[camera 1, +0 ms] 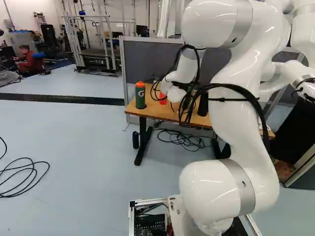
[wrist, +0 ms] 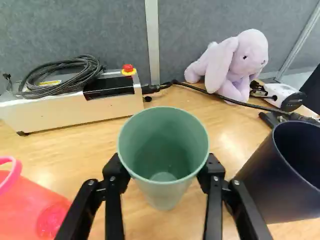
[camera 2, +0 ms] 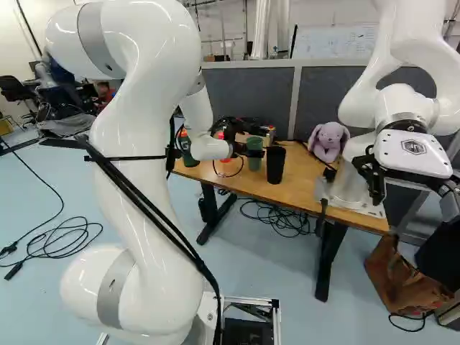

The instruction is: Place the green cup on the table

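From where I stand, the gripper (camera 2: 249,152) has its two fingers clamped on the green cup (wrist: 162,187) from opposite sides, held apart by its width. The cup sits between them, mouth up, over the wooden table (wrist: 90,145) (I can't tell whether its base touches the wood). Just beside one finger is a black cup (wrist: 280,180); beside the other, a red cup (wrist: 32,210).

Ahead of the gripper lie a pale box (wrist: 75,111) with a red button and coiled cable on it, then a plush rabbit (wrist: 245,62), both before grey partitions (wrist: 200,25). The floor (camera 2: 43,287) is pale blue, with black cables (camera 2: 68,233) looped on it. Another robot (camera 2: 348,183) stands on the table, well apart from the gripper.

I count three cups, one bottle (camera 1: 140,98), one box and one rabbit.
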Controlling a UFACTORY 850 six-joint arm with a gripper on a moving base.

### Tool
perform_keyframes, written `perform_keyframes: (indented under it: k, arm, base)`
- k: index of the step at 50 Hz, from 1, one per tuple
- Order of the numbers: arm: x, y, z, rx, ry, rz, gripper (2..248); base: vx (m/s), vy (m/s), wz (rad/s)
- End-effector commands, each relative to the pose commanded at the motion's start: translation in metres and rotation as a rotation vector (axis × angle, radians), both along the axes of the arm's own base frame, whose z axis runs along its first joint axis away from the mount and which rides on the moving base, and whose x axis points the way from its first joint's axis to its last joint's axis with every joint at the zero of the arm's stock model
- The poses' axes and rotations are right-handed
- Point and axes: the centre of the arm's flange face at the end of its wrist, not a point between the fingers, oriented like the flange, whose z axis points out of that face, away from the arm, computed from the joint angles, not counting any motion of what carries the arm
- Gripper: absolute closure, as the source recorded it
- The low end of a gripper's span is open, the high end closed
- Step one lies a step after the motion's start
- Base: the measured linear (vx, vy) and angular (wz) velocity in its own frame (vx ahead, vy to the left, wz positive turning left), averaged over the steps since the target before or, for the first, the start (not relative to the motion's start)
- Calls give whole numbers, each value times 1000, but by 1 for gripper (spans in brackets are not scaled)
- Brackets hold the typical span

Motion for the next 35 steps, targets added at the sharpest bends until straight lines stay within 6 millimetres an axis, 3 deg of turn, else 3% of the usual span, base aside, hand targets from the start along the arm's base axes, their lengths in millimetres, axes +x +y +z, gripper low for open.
perform_keyframes:
  k: [2,3,8,9,13,14,35]
  arm:
    - [0,0,0,0,0,0,100]
    - [0,0,0,0,0,0,67]
    - [0,0,0,0,0,0,67]
    - [0,0,0,0,0,0,34]
    - [0,0,0,0,0,0,34]
    - [0,0,0,0,0,0,3]
    - [0,0,1,0,-2,0,3]
  base:
    - [0,0,0]
    - [0,0,0]
    - [0,0,0]
    - [0,0,0]
    - [0,0,0]
    - [0,0,0]
    - [0,0,0]
